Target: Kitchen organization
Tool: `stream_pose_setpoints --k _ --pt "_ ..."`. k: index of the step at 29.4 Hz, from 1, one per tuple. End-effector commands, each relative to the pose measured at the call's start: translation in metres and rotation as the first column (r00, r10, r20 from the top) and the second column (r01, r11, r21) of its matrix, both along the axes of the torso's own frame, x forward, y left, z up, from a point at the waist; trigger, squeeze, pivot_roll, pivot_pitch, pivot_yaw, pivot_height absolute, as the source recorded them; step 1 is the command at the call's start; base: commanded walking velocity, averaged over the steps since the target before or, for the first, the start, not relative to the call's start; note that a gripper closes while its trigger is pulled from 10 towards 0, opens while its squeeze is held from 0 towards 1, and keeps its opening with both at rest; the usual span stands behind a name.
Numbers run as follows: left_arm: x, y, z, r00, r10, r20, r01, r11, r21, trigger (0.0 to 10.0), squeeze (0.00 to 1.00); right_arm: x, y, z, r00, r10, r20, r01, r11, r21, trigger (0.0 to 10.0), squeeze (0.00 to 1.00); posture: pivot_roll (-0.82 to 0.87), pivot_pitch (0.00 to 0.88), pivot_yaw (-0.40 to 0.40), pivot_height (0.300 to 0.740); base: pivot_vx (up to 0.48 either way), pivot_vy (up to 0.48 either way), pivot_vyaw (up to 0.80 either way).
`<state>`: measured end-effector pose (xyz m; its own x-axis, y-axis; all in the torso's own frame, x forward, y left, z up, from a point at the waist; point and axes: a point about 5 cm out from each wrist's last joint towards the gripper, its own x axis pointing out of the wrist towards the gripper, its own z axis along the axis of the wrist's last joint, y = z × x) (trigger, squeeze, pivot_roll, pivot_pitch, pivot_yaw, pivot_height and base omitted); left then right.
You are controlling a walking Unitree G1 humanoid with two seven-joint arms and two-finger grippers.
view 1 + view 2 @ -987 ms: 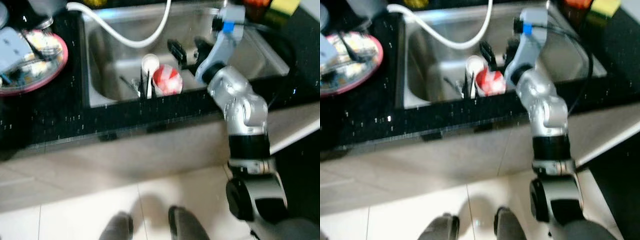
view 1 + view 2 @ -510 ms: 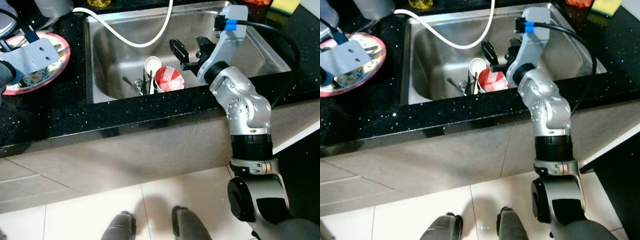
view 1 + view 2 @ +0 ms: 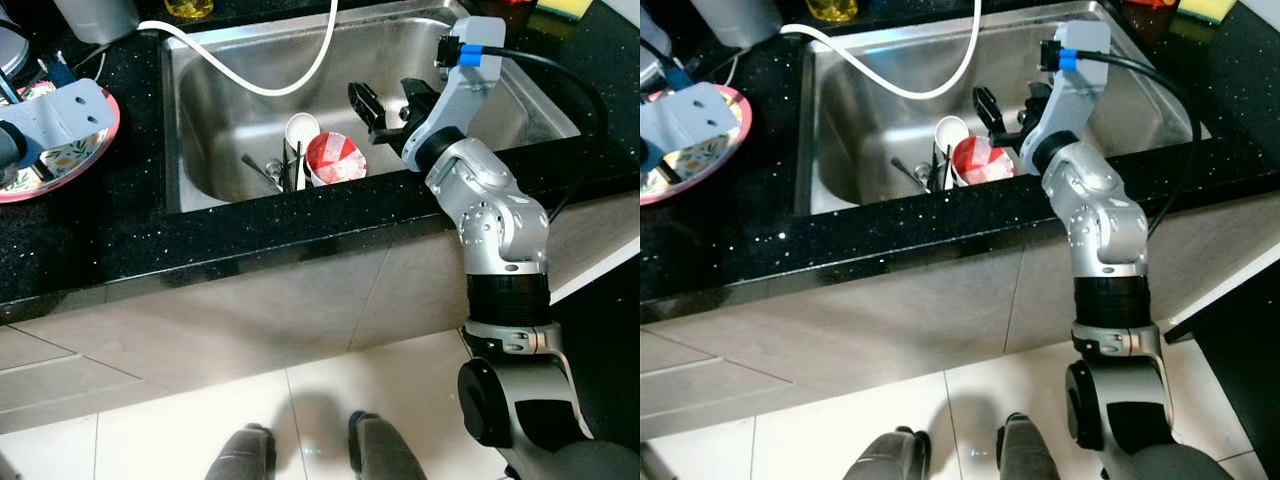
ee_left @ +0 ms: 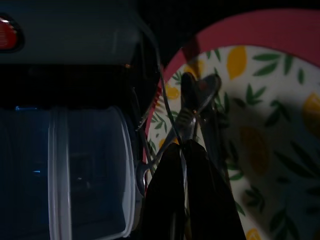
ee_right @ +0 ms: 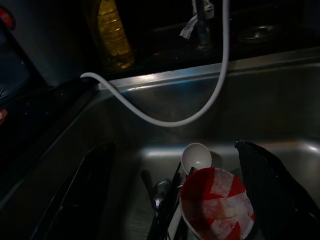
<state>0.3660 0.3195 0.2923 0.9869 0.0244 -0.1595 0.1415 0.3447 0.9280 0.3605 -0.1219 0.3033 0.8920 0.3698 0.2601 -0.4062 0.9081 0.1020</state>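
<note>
While the left gripper (image 4: 187, 150) is kept pressed together on cutlery over the pink-rimmed lemon-patterned plate (image 3: 70, 160) at the left edge, the right gripper (image 3: 392, 103) has been eased slightly rightward at frame centre, fingers spread (nothing held), above the red-and-white paper cup (image 3: 335, 158) in the stainless steel sink (image 3: 230, 90).

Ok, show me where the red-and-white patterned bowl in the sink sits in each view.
Left eye view: red-and-white patterned bowl on the steel sink floor, near the front wall.
Right eye view: same bowl, just left of the right end effector.
Left wrist view: not in it.
Right wrist view: bowl between the two black fingers.
Shared landmark: the white round spoon beside the bowl.
</note>
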Motion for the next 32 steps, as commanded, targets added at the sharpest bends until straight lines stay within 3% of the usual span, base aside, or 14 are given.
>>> stream_pose_setpoints --k 1,10,12,14,15,17,18,20,22,24,28,30,31,32 --pt "0.007 -0.017 -0.026 0.997 -0.046 -0.064 0.043 0.998 -0.050 10.0 0.00 0.000 0.005 0.001 1.000 0.023 0.000 -0.023 1.000 0.008 10.0 0.00 0.13 0.267 -0.015 0.740 0.000 0.000 0.00" --pt "0.019 -0.060 0.035 0.969 -0.166 0.185 0.207 0.952 -0.226 10.0 0.00 0.001 0.006 0.002 1.000 0.027 -0.002 -0.027 1.000 0.010 10.0 0.00 0.13 0.270 -0.012 0.740 0.000 0.000 0.00" --pt "0.022 -0.085 0.054 0.937 -0.228 0.267 0.282 0.941 -0.186 10.0 0.00 0.001 0.006 0.001 1.000 0.027 -0.003 -0.027 1.000 0.012 10.0 0.00 0.13 0.272 -0.011 0.740 0.000 0.000 0.00" --pt "0.022 -0.085 0.054 0.937 -0.228 0.267 0.282 0.941 -0.186 10.0 0.00 0.001 0.006 0.001 1.000 0.027 -0.003 -0.027 1.000 0.012 10.0 0.00 0.13 0.272 -0.011 0.740 0.000 0.000 0.00" --pt "0.024 -0.100 0.065 0.912 -0.263 0.316 0.294 0.954 -0.053 10.0 0.00 0.001 0.006 0.001 1.000 0.026 -0.004 -0.026 1.000 0.013 10.0 0.00 0.13 0.272 -0.005 0.740 0.000 0.000 0.00" --pt "0.024 -0.100 0.065 0.912 -0.263 0.316 0.294 0.954 -0.053 10.0 0.00 0.001 0.006 0.001 1.000 0.026 -0.004 -0.026 1.000 0.013 10.0 0.00 0.13 0.272 -0.005 0.740 0.000 0.000 0.00" --pt "0.026 -0.116 0.074 0.883 -0.306 0.355 0.292 0.952 0.096 10.0 0.00 0.000 0.006 0.000 1.000 0.024 -0.005 -0.023 1.000 0.015 10.0 0.00 0.13 0.272 0.001 0.740 0.000 0.000 0.00" --pt "0.026 -0.116 0.074 0.883 -0.306 0.355 0.292 0.952 0.096 10.0 0.00 0.000 0.006 0.000 1.000 0.024 -0.005 -0.023 1.000 0.015 10.0 0.00 0.13 0.272 0.001 0.740 0.000 0.000 0.00" --pt "0.029 -0.155 0.080 0.813 -0.429 0.394 0.299 0.888 0.350 10.0 0.00 -0.002 0.004 -0.001 1.000 0.009 -0.005 -0.009 1.000 0.021 10.0 0.00 0.11 0.269 0.023 0.740 0.000 0.000 0.00" --pt "0.029 -0.166 0.080 0.793 -0.462 0.396 0.305 0.865 0.398 10.0 0.00 -0.003 0.003 -0.001 1.000 0.003 -0.006 -0.003 1.000 0.023 10.0 0.00 0.11 0.269 0.023 0.740 0.000 0.000 0.00" --pt "0.028 -0.183 0.082 0.770 -0.495 0.403 0.352 0.856 0.378 10.0 0.00 -0.004 0.000 -0.002 1.000 -0.011 -0.006 0.011 1.000 0.024 10.0 0.00 0.10 0.266 0.032 0.740 0.000 0.000 0.00" --pt "0.028 -0.193 0.082 0.763 -0.499 0.411 0.416 0.866 0.278 10.0 0.00 -0.005 -0.002 -0.003 1.000 -0.017 -0.008 0.017 1.000 0.024 10.0 0.00 0.10 0.265 0.032 0.740 0.000 0.000 0.00" --pt "0.028 -0.205 0.082 0.760 -0.492 0.424 0.499 0.860 0.102 10.0 0.00 -0.005 -0.003 -0.003 1.000 -0.021 -0.008 0.021 0.999 0.025 10.0 0.00 0.10 0.265 0.032 0.740 0.000 0.000 0.00" --pt "0.028 -0.205 0.082 0.760 -0.492 0.424 0.499 0.860 0.102 10.0 0.00 -0.005 -0.003 -0.003 1.000 -0.021 -0.008 0.021 0.999 0.025 10.0 0.00 0.10 0.265 0.032 0.740 0.000 0.000 0.00"
